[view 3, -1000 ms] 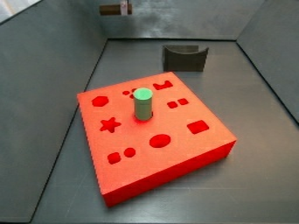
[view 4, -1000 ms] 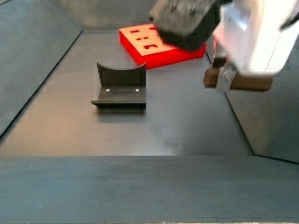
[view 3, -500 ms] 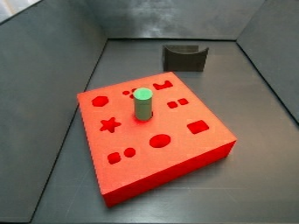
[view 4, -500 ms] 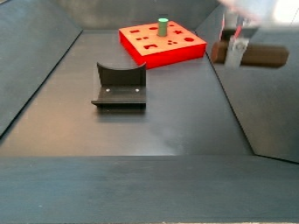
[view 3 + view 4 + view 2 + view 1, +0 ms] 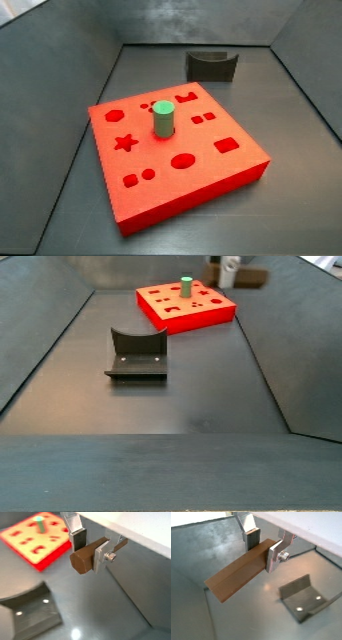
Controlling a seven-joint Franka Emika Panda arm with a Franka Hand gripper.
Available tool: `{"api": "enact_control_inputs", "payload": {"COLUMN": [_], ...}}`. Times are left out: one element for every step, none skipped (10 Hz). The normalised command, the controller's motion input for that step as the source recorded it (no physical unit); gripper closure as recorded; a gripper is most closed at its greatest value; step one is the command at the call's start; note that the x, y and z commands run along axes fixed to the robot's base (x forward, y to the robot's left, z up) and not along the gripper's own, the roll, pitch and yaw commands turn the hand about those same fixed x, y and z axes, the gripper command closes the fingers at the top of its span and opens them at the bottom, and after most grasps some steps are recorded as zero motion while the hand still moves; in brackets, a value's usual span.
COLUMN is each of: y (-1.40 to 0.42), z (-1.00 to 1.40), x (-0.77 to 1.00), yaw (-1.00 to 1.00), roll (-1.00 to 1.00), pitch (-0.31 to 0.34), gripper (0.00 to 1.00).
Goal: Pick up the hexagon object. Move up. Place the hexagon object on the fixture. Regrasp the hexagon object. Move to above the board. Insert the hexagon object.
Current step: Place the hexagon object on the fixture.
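My gripper (image 5: 262, 546) is shut on the hexagon object (image 5: 238, 574), a long dark brown bar held crosswise between the silver fingers; it shows end-on in a wrist view (image 5: 81, 561). In a side view the gripper (image 5: 230, 270) holds the bar (image 5: 251, 276) high up, to the near right of the red board (image 5: 201, 324). The board (image 5: 187, 205) has shaped cutouts in its top. The dark fixture (image 5: 211, 65) stands on the floor apart from the board and shows in both wrist views (image 5: 304, 601) (image 5: 27, 612). The gripper is out of view in a side view.
A green round-topped peg (image 5: 162, 118) stands upright in the board, also seen in a side view (image 5: 186, 286) and a wrist view (image 5: 39, 522). Grey walls enclose the dark floor (image 5: 187, 406) on all sides.
The gripper with the bar has risen and moved away from the near right side to higher up and nearer the board.
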Motion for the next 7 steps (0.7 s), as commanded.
{"api": "enact_control_inputs", "payload": {"y": [-0.58,-0.52,-0.42,-0.35,-0.29,-0.25,-0.18], "z": [0.16,0.14,0.11,0.09,0.08,0.07,0.05], "x": [1.0,1.0,1.0,1.0,1.0,1.0,1.0], "yaw": [1.0,1.0,1.0,1.0,1.0,1.0,1.0], "roll": [-0.09,-0.1,-0.1,-0.11,-0.12,-0.13,-0.14], "pitch": [0.005,0.012,0.023,0.032,0.04,0.049,0.065], "gripper": [1.0,1.0,1.0,1.0,1.0,1.0,1.0]}}
